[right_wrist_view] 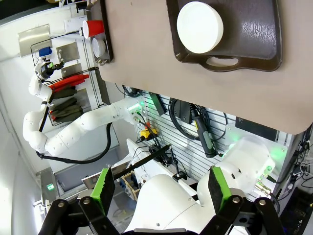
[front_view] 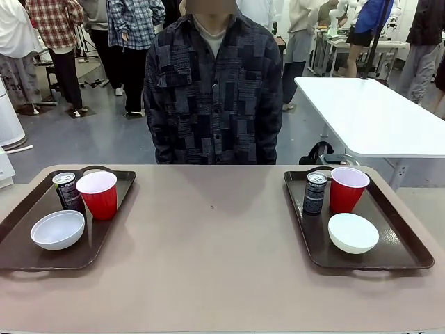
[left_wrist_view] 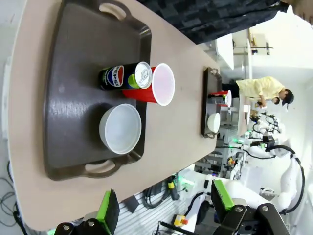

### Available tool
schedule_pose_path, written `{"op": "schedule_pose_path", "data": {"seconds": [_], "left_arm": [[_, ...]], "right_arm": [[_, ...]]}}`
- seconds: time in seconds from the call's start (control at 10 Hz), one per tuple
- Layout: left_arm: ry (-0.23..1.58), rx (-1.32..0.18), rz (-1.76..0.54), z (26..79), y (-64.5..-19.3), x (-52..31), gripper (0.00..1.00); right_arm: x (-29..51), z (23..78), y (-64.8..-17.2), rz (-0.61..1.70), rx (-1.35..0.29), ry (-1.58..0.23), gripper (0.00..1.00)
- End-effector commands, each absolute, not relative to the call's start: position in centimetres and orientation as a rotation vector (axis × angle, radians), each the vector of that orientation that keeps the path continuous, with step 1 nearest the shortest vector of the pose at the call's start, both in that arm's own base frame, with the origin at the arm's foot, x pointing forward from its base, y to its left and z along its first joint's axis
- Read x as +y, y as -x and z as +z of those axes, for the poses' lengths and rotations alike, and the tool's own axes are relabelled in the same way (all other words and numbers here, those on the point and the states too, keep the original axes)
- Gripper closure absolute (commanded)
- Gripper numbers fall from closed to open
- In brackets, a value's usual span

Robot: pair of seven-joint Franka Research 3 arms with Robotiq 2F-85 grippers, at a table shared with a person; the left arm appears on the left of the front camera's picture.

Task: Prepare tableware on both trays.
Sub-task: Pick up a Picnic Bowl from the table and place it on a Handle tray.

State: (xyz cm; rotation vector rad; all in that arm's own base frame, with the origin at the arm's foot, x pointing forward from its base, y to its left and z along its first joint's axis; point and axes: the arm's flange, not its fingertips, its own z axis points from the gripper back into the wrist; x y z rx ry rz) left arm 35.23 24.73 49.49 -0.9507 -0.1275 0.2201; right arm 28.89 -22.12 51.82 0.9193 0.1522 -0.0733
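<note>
From the front, each tray [front_view: 21, 240] [front_view: 403, 243] carries a can, red cup and bowl [front_view: 58, 229] — likely light, slick plastic, best pinched at the rim — while the wrist views show the left gripper [left_wrist_view: 164, 208] and right gripper [right_wrist_view: 159, 191] spread wide, holding nothing.

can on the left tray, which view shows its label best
The left wrist view: the can is close, its logo readable. The front view shows it smaller, partly behind the red cup. In the right wrist view it can't be made out.
</note>
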Motion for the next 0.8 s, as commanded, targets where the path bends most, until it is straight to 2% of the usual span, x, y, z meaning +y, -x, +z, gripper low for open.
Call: {"op": "schedule_pose_path", "data": {"seconds": [0.0,0.7], "left_arm": [[0.961,-0.131,0.203,49.64,-35.14,24.99,0.0],[0.961,-0.131,0.203,49.64,-35.14,24.99,0.0]], "right_arm": [[-21.95,51.82,-28.82,-0.075,0.155,-0.923,0.0],[-21.95,51.82,-28.82,-0.075,0.155,-0.923,0.0]]}}
